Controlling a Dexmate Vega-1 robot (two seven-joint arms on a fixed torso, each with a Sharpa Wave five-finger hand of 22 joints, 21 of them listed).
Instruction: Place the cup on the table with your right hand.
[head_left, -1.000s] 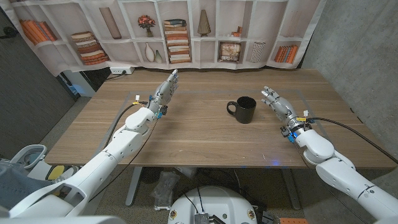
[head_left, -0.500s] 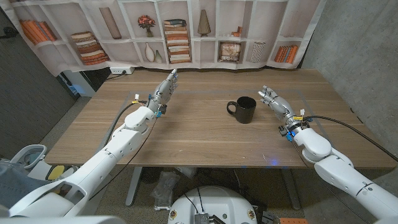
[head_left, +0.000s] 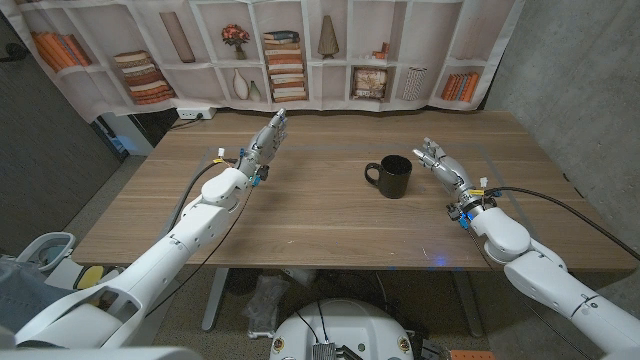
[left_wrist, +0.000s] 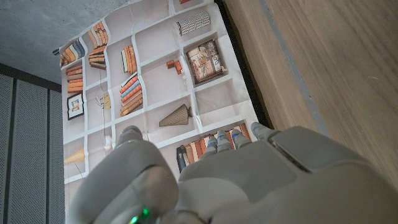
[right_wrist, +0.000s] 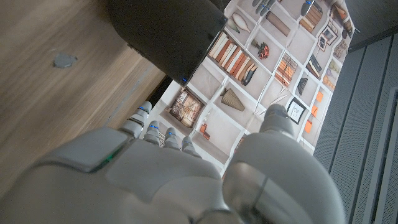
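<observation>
A black cup (head_left: 392, 176) stands upright on the wooden table (head_left: 320, 215), its handle pointing toward picture left. My right hand (head_left: 440, 164) is just to the cup's right, a short gap away, fingers apart and holding nothing. In the right wrist view the cup (right_wrist: 165, 30) looms dark beyond the palm side of my right hand (right_wrist: 161, 180). My left hand (head_left: 264, 144) is raised over the table's left half, far from the cup, fingers extended and empty; its palm side shows in the left wrist view.
A printed bookshelf backdrop (head_left: 270, 50) hangs behind the table's far edge. A white power strip (head_left: 196, 113) lies at the far left corner. A grey wall (head_left: 570, 70) stands to the right. A small bright spot (head_left: 441, 262) sits near the front edge.
My right hand has drifted slightly nearer the cup and a little toward me. The cup and my left hand have stayed put.
</observation>
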